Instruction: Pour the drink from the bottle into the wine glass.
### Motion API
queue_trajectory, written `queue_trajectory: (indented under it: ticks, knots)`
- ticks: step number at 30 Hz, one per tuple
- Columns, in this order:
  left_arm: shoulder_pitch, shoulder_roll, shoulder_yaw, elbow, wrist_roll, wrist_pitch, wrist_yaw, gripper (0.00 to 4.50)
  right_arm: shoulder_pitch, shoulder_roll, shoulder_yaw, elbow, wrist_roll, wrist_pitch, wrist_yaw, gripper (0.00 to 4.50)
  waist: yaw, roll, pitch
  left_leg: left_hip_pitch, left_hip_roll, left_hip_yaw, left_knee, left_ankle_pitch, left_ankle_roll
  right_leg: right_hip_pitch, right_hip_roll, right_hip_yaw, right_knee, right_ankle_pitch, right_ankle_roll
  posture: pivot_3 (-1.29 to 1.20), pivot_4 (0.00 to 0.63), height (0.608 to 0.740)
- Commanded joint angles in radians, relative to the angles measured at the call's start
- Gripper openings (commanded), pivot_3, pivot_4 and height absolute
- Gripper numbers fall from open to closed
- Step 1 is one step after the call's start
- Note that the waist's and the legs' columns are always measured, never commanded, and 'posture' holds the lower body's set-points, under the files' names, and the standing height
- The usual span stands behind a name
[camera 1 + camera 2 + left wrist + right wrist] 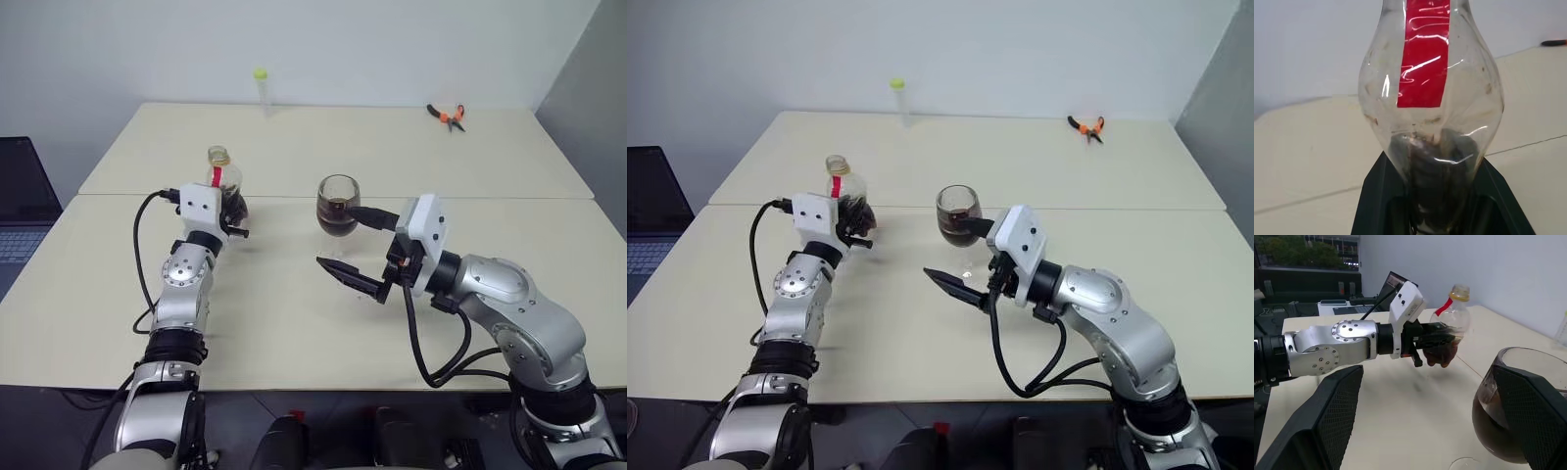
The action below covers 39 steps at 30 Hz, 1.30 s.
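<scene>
The bottle [223,177] is upright at the left of the table, its middle gripped by my left gripper [231,217], which is shut on it. Its red label strip [1422,63] faces the left wrist view, and a little dark drink [1435,169] sits in its bottom. The wine glass [338,201] stands on the table in the middle, its bowl about half full of dark drink [337,219]. My right gripper [335,236] is open wide at the glass, one finger beside the bowl and the other low in front of the foot.
A slim clear tube with a yellow-green cap [261,90] stands at the far edge. Orange-handled pliers [447,116] lie at the back right. A laptop [20,201] sits off the table's left side. A seam [490,199] runs between the two tabletops.
</scene>
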Motion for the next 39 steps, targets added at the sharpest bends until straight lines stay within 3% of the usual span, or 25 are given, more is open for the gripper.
queue_trajectory:
  ticks: [1, 13, 14, 23, 24, 33, 39]
  knots:
    - [-0.016, -0.016, 0.040, 0.003, -0.038, -0.016, 0.017, 0.72, -0.036, -0.002, -0.025, -0.021, 0.014, 0.000, -0.003, 4.50, 0.001, 0.000, 0.000, 0.000, 0.000, 0.000, 0.000, 0.000, 0.000, 0.000, 0.000, 0.000, 0.000, 0.000, 0.000, 0.00, 0.150, 0.740]
    - [-0.066, -0.016, 0.073, 0.217, -0.047, -0.096, 0.000, 0.72, -0.060, -0.001, -0.018, -0.016, 0.021, 0.025, -0.003, 4.50, 0.000, -0.001, -0.001, 0.000, 0.000, 0.000, 0.000, 0.000, 0.000, 0.000, 0.000, 0.000, 0.000, 0.000, 0.000, 0.00, 0.150, 0.740]
    - [-0.069, -0.017, 0.075, 0.227, -0.049, -0.101, -0.007, 1.45, -0.060, 0.000, -0.017, -0.016, 0.022, 0.026, -0.003, 4.50, 0.000, -0.001, -0.001, 0.000, 0.000, 0.000, 0.000, 0.000, 0.000, 0.000, 0.000, 0.000, 0.000, 0.000, 0.000, 0.00, 0.150, 0.740]
    - [0.003, -0.012, 0.082, 0.131, -0.058, -0.084, -0.046, 4.33, -0.047, -0.007, -0.030, -0.022, 0.024, 0.031, -0.008, 4.50, 0.000, -0.001, -0.001, 0.000, 0.000, 0.000, -0.001, 0.000, 0.000, 0.000, 0.000, 0.000, 0.000, 0.000, 0.000, 0.00, 0.150, 0.740]
    - [0.025, -0.006, 0.081, 0.089, -0.056, -0.066, -0.048, 4.49, -0.042, -0.007, -0.032, -0.019, 0.022, 0.027, -0.011, 4.50, -0.001, -0.001, -0.001, 0.000, 0.001, 0.000, -0.001, 0.000, 0.000, 0.000, 0.000, 0.000, 0.000, 0.000, 0.000, 0.00, 0.150, 0.740]
    - [0.338, 0.002, 0.103, -0.537, -0.033, 0.211, 0.047, 4.49, 0.177, -0.014, -0.085, 0.019, -0.067, -0.175, -0.019, 4.50, 0.000, -0.001, -0.001, 0.001, 0.001, 0.000, -0.002, -0.001, 0.001, 0.000, -0.005, 0.000, -0.001, 0.000, 0.000, 0.00, 0.150, 0.740]
    - [0.434, -0.033, 0.077, -0.717, -0.019, 0.303, 0.094, 4.49, 0.320, 0.092, -0.137, 0.159, -0.143, -0.346, -0.118, 4.50, 0.002, -0.001, -0.001, 0.004, 0.001, 0.000, -0.002, -0.001, 0.001, 0.005, -0.004, 0.000, -0.002, 0.000, 0.000, 0.00, 0.150, 0.740]
